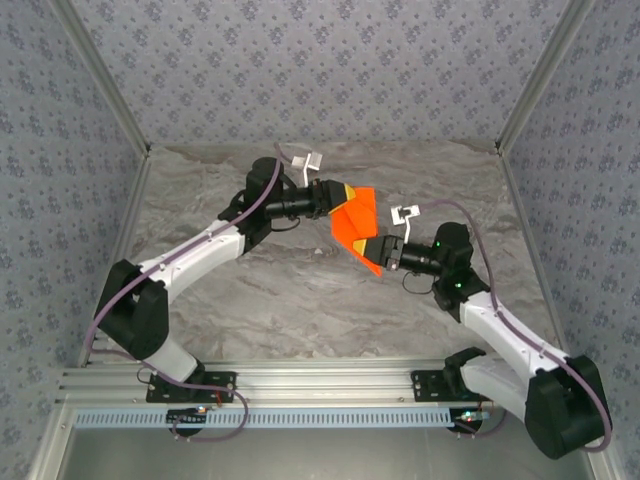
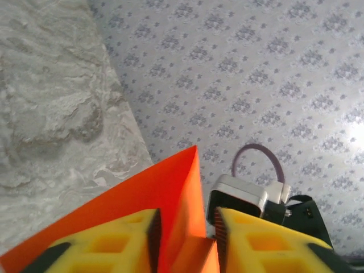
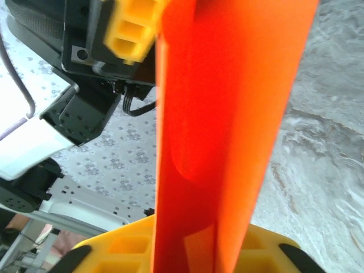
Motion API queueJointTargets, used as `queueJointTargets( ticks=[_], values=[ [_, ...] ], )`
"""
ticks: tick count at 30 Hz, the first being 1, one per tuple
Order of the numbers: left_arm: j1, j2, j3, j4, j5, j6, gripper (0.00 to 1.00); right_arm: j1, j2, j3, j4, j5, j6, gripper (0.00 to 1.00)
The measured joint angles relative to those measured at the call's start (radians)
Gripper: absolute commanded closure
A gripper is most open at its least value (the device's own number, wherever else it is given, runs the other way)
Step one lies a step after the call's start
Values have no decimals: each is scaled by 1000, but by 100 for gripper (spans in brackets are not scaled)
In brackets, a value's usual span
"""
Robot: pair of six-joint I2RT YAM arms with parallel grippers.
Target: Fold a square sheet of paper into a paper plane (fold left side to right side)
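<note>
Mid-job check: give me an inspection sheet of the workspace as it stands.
Surface: grey marbled table, flat.
Job's things: orange paper, folded and creased, held up between the two grippers.
Clutter: nothing seen.
Grippers: left gripper jaws apart around the paper's upper part; right gripper has the lower corner between its fingers, grip unclear.
Cables: left cable and right cable, purple, each along its arm, off the paper.
Surroundings: patterned walls; aluminium rail at the near edge.
</note>
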Motion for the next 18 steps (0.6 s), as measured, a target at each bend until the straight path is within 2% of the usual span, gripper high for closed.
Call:
queueJointTargets(
  ticks=[4, 9, 12, 18],
  values=[
    [41, -77, -40, -121, -40, 95, 42, 2, -71, 55, -250, 62, -148, 91],
    [84, -251, -98, -319, -166, 249, 39, 40, -85, 158, -577, 205, -349, 94],
    [82, -365, -116, -433, -254, 338, 38, 116, -78, 225, -755, 347, -453, 96],
    [82, -569, -201, -589, -423, 452, 35, 354, 43, 409, -1030, 733, -583, 97]
  ],
)
